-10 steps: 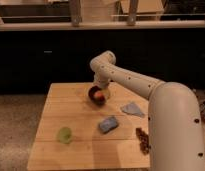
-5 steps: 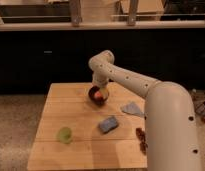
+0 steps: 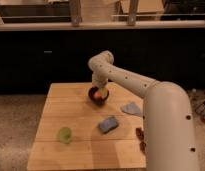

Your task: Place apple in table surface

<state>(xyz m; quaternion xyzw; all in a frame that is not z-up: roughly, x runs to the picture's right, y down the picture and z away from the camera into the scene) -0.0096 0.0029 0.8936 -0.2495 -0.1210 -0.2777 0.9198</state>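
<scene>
The apple (image 3: pixel 99 94) is a small orange-red fruit sitting in the dark bowl (image 3: pixel 98 97) at the far middle of the light-wood table surface (image 3: pixel 81 150). My gripper (image 3: pixel 97 89) hangs from the white arm straight over the bowl, right at the apple. The arm hides the table's right side.
A pale green round object (image 3: pixel 64 134) lies at the front left. A blue-grey sponge (image 3: pixel 109 124) lies mid-table, a grey cloth (image 3: pixel 131 108) to its right. A dark brown lumpy cluster (image 3: pixel 141 138) sits by the right edge. A dark counter stands behind the table.
The arm's near section is about where it was at the right and covers about as much of the table. The gripper stays over the bowl.
</scene>
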